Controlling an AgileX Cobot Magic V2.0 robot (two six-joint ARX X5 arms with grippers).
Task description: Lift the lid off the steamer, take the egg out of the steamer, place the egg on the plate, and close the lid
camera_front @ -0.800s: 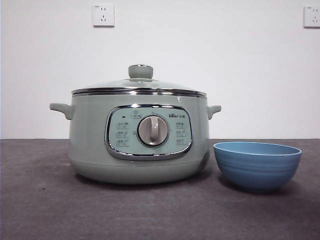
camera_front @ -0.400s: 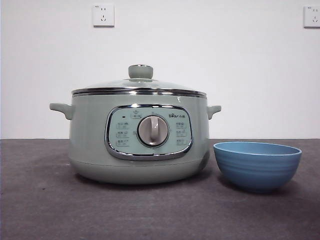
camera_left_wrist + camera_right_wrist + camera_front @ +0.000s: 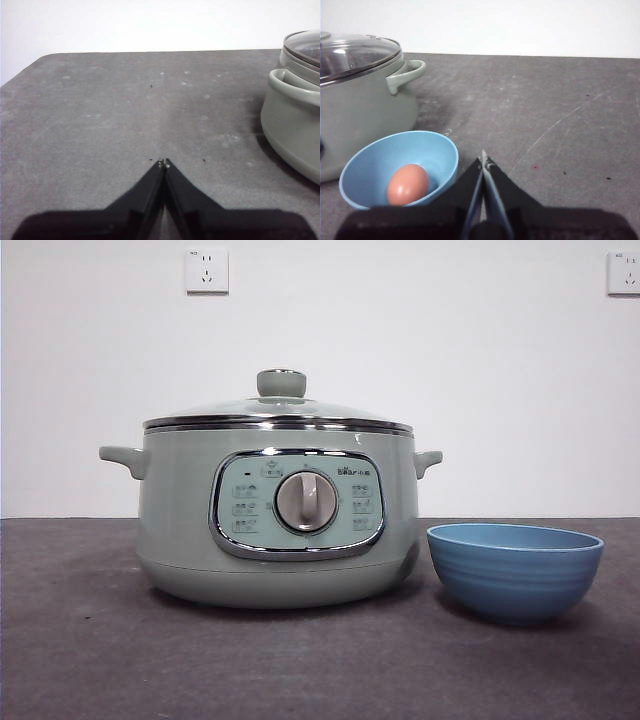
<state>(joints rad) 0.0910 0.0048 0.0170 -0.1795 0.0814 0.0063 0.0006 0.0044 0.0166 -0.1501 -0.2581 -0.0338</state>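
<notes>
The pale green steamer (image 3: 275,515) stands on the dark table with its glass lid (image 3: 280,408) seated on the rim. Its side handle (image 3: 292,85) shows in the left wrist view, and the lid (image 3: 355,52) again in the right wrist view. The blue plate (image 3: 514,568) sits just right of the steamer. A brown egg (image 3: 408,184) lies inside the plate (image 3: 440,150). My left gripper (image 3: 163,162) is shut and empty over bare table, off to one side of the steamer. My right gripper (image 3: 483,159) is shut and empty, close beside the plate.
Two wall sockets (image 3: 206,270) hang on the white wall behind. The grey table (image 3: 125,115) has faint scratches and specks. Its far edge and a rounded corner show in the left wrist view.
</notes>
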